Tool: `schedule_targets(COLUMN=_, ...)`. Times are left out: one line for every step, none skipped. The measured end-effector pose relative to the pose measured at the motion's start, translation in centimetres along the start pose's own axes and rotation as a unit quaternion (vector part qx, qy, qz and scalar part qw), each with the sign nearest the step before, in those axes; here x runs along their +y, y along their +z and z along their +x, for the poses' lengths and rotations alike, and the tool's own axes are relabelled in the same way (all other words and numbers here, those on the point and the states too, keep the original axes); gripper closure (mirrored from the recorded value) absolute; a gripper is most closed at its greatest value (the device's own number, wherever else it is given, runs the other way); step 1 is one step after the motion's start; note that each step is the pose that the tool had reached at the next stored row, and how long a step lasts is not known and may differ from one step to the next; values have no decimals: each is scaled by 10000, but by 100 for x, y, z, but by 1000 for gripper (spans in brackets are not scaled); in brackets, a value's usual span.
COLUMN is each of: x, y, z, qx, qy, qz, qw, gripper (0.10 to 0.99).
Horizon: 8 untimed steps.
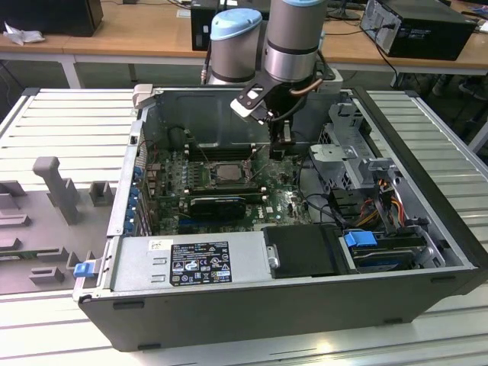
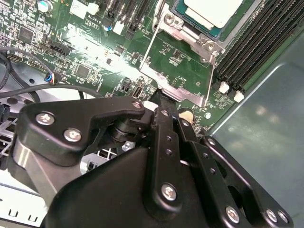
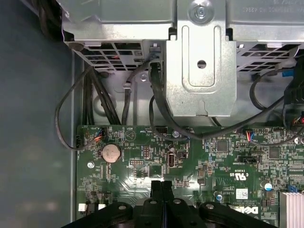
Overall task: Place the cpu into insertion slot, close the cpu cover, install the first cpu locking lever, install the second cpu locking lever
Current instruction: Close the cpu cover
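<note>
The cpu (image 2: 216,10) lies silver face up in the insertion slot (image 2: 190,23); in the exterior view the cpu (image 1: 227,172) sits mid-board. The cpu cover (image 2: 176,91) is swung open and stands tilted up beside the slot, with green board showing through its window. My black gripper (image 2: 159,97) is shut, its two fingers pressed together with nothing visible between them. The fingertips sit at the cover's free edge, and I cannot tell whether they touch it. In the first wrist view the gripper (image 3: 161,186) hovers low over the board. From the exterior view the gripper (image 1: 280,149) hangs to the right of the socket.
Black memory slots (image 2: 247,52) run beside the socket. A metal drive cage (image 3: 202,71) with black cables (image 3: 159,111) stands past the board's edge, close to a coin battery (image 3: 111,152). The power supply (image 1: 191,263) and the case walls (image 1: 229,107) box the area in.
</note>
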<state>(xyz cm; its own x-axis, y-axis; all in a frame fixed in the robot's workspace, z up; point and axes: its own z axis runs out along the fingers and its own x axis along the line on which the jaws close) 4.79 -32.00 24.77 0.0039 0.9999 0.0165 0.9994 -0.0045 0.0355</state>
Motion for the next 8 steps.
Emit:
schedule_targets(x=-1, y=0, z=0, qx=1, qy=0, qz=0, qw=10000, gripper=980)
schedule_targets(x=-3, y=0, z=0, qx=2, qy=-1, qz=0, qw=10000, gripper=980)
schedule_targets(x=-5, y=0, z=0, qx=4, qy=0, qz=0, qw=10000, gripper=980)
schedule_targets(x=-7, y=0, z=0, qx=5, qy=0, qz=0, qw=10000, gripper=980)
schedule_targets(x=-10, y=0, z=0, qx=6, qy=0, qz=0, qw=10000, gripper=980)
schedule_targets(x=-12, y=-1, z=0, qx=6, qy=0, qz=0, qw=10000, gripper=980)
schedule_targets(x=-15, y=-1, z=0, qx=7, qy=0, qz=0, qw=10000, gripper=980)
schedule_targets(x=-16, y=-1, z=0, qx=7, qy=0, qz=0, qw=10000, gripper=980)
